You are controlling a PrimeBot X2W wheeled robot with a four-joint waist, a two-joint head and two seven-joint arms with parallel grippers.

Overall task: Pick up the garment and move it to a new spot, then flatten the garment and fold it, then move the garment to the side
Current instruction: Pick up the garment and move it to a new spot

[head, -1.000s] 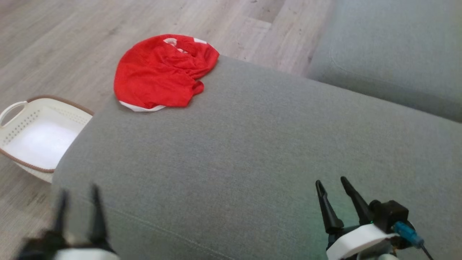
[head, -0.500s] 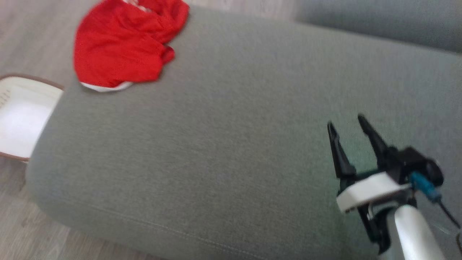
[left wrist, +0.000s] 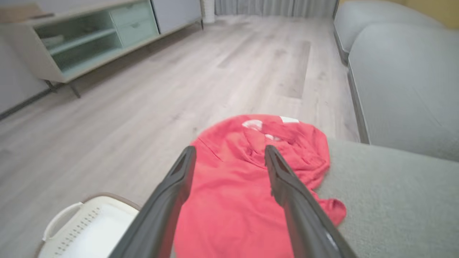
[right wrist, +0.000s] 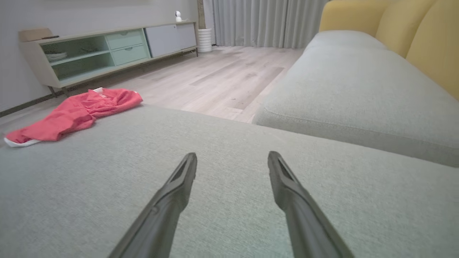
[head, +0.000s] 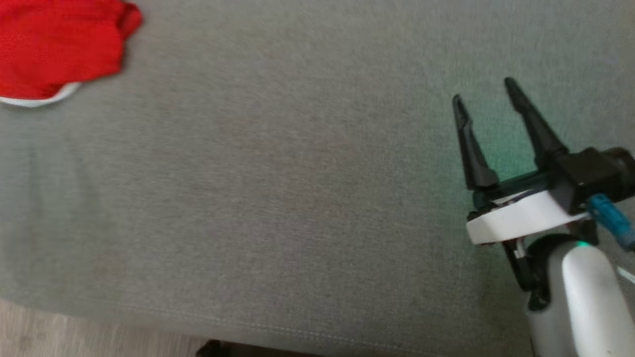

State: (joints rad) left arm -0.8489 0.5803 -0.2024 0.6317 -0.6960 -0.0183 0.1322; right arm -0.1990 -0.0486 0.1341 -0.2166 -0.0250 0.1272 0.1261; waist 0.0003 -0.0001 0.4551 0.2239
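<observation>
The garment [head: 54,47] is a crumpled red piece with a white hem, lying at the far left corner of the grey cushion [head: 278,188]. In the left wrist view the garment [left wrist: 236,193] spreads beneath and ahead of my left gripper [left wrist: 229,152], whose fingers stand open above it, not touching it. My right gripper [head: 483,89] hovers open over bare cushion at the right, far from the garment [right wrist: 75,114]. In the right wrist view my right gripper [right wrist: 232,157] holds nothing.
A white perforated basket [left wrist: 86,233] stands on the wood floor beside the cushion's left end. A second grey seat [right wrist: 358,89] with yellow backrests lies beyond a gap. A low sideboard [right wrist: 100,50] lines the far wall.
The head camera has tilted down and swung right, so the garment slid to the upper left corner and the basket left the picture. My right gripper sits higher in the view, still open.
</observation>
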